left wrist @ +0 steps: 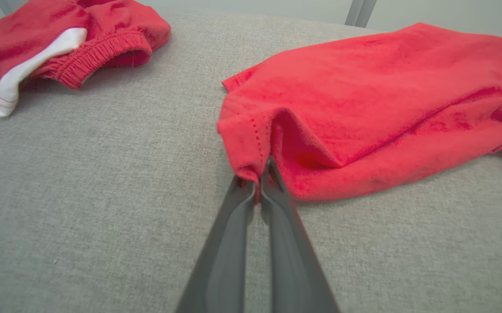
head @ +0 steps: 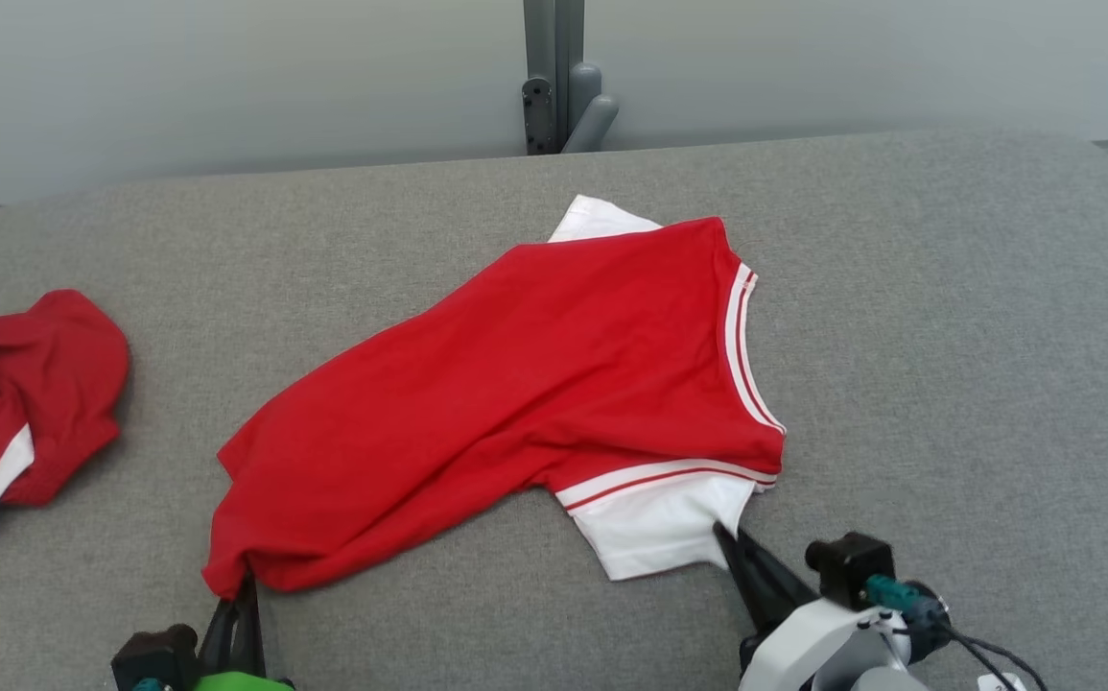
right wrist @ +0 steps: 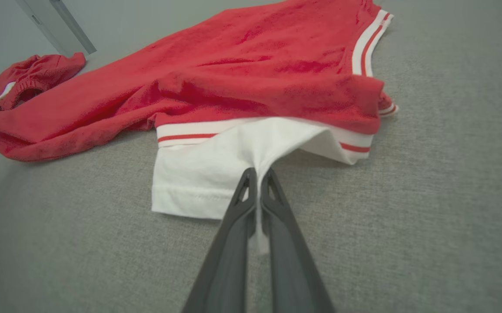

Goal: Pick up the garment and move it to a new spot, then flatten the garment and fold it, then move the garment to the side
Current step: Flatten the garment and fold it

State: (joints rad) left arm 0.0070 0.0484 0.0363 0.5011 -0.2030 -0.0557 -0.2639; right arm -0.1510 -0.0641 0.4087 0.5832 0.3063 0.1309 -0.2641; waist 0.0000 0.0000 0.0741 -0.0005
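The garment (head: 534, 384) is a red T-shirt with white sleeves and a red-and-white striped collar, lying folded over on the grey table. My left gripper (head: 245, 581) is shut on its red hem corner at the lower left; in the left wrist view the fingers (left wrist: 257, 191) pinch the garment (left wrist: 364, 108) at that bunched corner. My right gripper (head: 721, 535) is shut on the near white sleeve. In the right wrist view that gripper (right wrist: 258, 174) pinches a fold of the white sleeve (right wrist: 216, 169), lifting the cloth slightly.
A second red piece of clothing with a white stripe (head: 21, 413) lies crumpled at the table's left edge, also in the left wrist view (left wrist: 68, 39). The grey padded table (head: 947, 336) extends right. A grey post (head: 558, 77) stands behind the far edge.
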